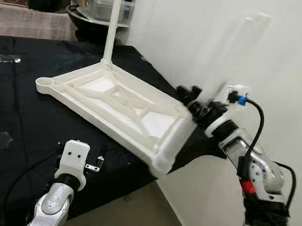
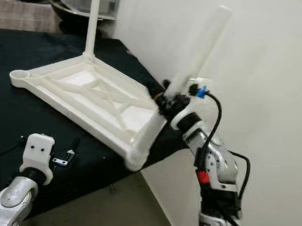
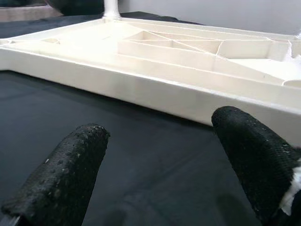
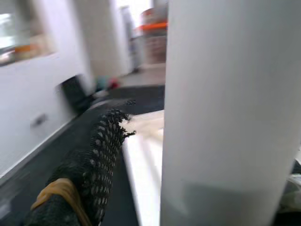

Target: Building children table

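Upturned white tabletop (image 1: pixel 115 102) on the black worktop (image 1: pixel 21 97), right gripper (image 2: pixel 171 101) at its overhanging corner, forearm raised, clamped on a tilted white leg (image 2: pixel 200 46); left gripper (image 3: pixel 160 155) spread wide, just beside its near edge.

text: none legible | labels: none | numbers: none | signs: none

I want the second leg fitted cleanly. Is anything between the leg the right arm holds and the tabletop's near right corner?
Nothing visible blocks it. The right end effector grips the white leg at its lower end, tilted, right beside the upturned tabletop. One leg already stands at the far corner, well away.
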`<state>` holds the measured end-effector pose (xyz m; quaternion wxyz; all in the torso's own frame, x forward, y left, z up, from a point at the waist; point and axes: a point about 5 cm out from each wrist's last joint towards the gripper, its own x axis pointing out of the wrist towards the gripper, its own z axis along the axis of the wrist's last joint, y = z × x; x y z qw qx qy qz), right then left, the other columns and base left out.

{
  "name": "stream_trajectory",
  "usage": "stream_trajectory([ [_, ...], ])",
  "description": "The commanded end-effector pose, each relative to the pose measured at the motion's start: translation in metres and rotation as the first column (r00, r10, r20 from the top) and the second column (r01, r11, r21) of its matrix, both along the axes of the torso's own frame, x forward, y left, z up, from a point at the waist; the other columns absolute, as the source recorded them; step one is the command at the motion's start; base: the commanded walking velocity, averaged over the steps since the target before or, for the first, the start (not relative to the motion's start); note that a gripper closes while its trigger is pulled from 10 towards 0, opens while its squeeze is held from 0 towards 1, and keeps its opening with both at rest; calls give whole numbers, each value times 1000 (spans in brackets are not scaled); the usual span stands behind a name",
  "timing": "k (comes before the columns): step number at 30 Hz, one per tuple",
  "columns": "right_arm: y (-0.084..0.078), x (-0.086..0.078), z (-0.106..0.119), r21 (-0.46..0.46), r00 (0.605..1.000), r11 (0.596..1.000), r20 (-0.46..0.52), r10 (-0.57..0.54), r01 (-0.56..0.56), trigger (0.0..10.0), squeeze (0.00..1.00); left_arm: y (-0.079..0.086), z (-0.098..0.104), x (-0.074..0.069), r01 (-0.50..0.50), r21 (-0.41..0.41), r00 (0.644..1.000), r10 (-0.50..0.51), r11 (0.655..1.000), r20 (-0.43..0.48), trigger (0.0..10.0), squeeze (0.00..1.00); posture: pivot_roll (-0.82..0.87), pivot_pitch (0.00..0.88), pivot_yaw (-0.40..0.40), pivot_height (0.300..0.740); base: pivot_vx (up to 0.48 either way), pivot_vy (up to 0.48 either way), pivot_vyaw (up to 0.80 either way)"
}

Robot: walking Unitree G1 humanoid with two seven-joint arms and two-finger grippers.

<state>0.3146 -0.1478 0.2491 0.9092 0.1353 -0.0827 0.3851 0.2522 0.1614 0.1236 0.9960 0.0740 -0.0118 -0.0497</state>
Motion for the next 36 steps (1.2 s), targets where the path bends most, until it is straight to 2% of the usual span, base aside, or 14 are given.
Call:
stream_trajectory([
  [1,7,-6,-3,-34,996,995,-2,90,-90,10000,0,-4,-2,0,15,3,1000,-15,1000,-15,10000,0,135,0,-232,740,0,0,0],
  [6,9,-3,-10,-61,994,993,-17,104,-105,9216,0,-4,-2,0,13,5,1000,-13,1000,-12,10000,0,136,0,-233,740,0,0,0],
  [7,7,1,-12,-62,996,995,-27,79,-81,2745,0,-4,-2,0,12,5,1000,-12,1000,-11,10000,0,140,0,-235,740,0,0,0],
  [8,4,5,-14,-60,998,997,-38,49,-51,0,0,-4,-2,0,12,5,1000,-12,1000,-11,10000,0,140,0,-235,740,0,0,0],
  [19,-19,17,-25,-78,980,985,-116,-161,153,0,0,-5,-2,0,16,3,1000,-16,1000,-13,10000,0,134,0,-232,740,0,0,0],
  [23,-33,24,-31,-123,942,952,-157,-296,279,0,0,-5,-2,0,16,3,1000,-16,1000,-13,10000,0,130,0,-228,740,0,0,0],
  [25,-48,32,-38,-188,883,895,-175,-435,404,0,0,-5,-2,-1,16,3,1000,-16,1000,-13,10000,0,129,0,-229,740,0,0,0],
  [27,-68,38,-46,-255,782,800,-192,-593,544,0,0,-5,-2,-1,16,3,1000,-16,1000,-14,10000,0,128,0,-229,740,0,0,0],
  [28,-68,38,-46,-255,782,800,-192,-593,544,0,0,-5,-2,-1,16,3,1000,-16,1000,-14,10000,0,128,0,-229,740,0,0,0],
  [30,-89,41,-52,-296,648,678,-207,-733,673,0,0,-5,-2,-1,15,3,1000,-14,1000,-14,10000,0,128,0,-231,740,0,0,0],
  [31,-89,41,-52,-296,648,678,-207,-733,673,0,0,-5,-2,-1,15,3,1000,-14,1000,-14,10000,0,128,0,-231,740,0,0,0],
  [33,-105,39,-58,-323,528,571,-216,-821,755,0,0,-5,-2,-1,13,3,1000,-13,1000,-16,10000,0,126,0,-229,740,0,0,0],
  [35,-111,37,-63,-345,480,528,-220,-849,776,0,0,-5,-2,-1,14,4,1000,-14,1000,-18,10000,0,124,0,-229,740,0,0,0],
  [36,-111,37,-63,-345,480,528,-220,-849,776,0,0,-5,-2,-1,14,4,1000,-14,1000,-18,10000,0,124,0,-229,740,0,0,0],
])
